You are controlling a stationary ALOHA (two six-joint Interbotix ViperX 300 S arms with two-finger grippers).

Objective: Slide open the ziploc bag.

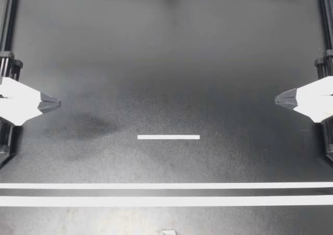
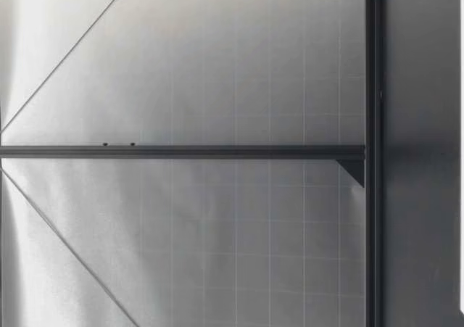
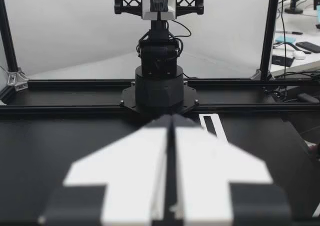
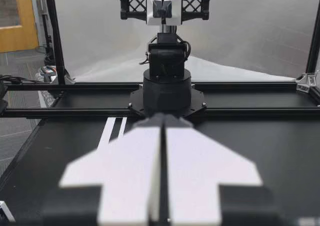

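None of the task is done: no ziploc bag shows in any view (perhaps not yet set out). My left hand [image 1: 56, 103], mid-left of the frame, and right hand [image 1: 278, 98], mid-right, are closed, holding nothing, over the table [image 1: 166, 63].

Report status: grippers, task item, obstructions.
Left gripper shut, parked at left edge. Right gripper shut, parked at right edge. No bag in any view. Only tape lines on table, nothing in the way.
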